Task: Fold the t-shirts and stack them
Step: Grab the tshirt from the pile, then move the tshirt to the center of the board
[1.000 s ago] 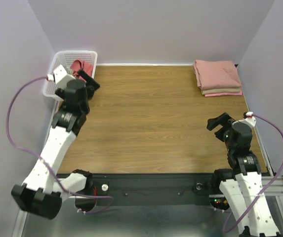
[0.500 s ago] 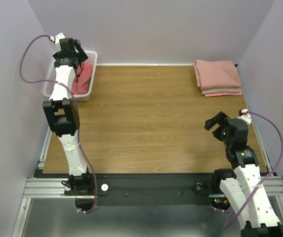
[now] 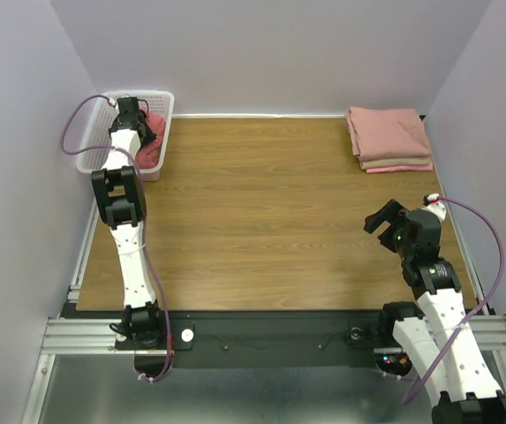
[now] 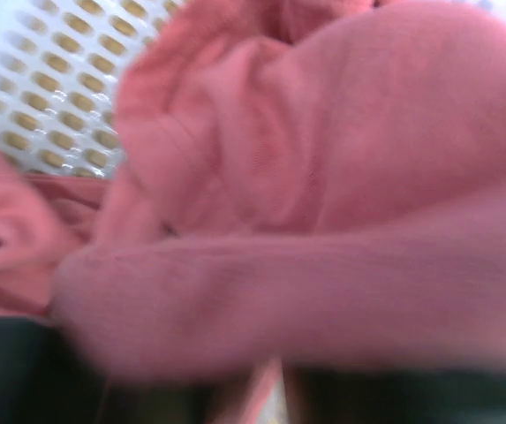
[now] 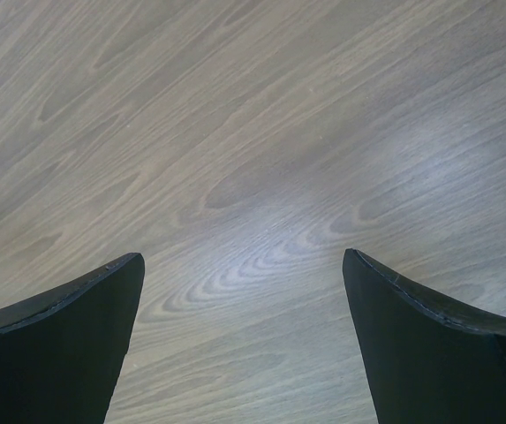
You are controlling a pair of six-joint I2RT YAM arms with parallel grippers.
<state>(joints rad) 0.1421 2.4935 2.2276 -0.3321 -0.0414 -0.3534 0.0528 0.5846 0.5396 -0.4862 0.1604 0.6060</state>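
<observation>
A crumpled coral-red t-shirt lies in the white lattice basket at the back left. My left gripper reaches down into the basket. In the left wrist view the t-shirt fills the frame, and a fold of it is pinched in the narrow slit between the dark fingers of my left gripper. A folded stack of salmon-pink and beige t-shirts sits at the back right. My right gripper hovers open over bare wood; in its own view the right gripper holds nothing.
The wooden table stretches between basket and stack. Lilac walls close in on the left, back and right. The basket's perforated wall stands just behind the cloth. A purple cable loops beside the left arm.
My left arm has stretched out and dropped into the basket, and its jaws have closed from wide open onto the coral-red cloth. The right arm has barely shifted.
</observation>
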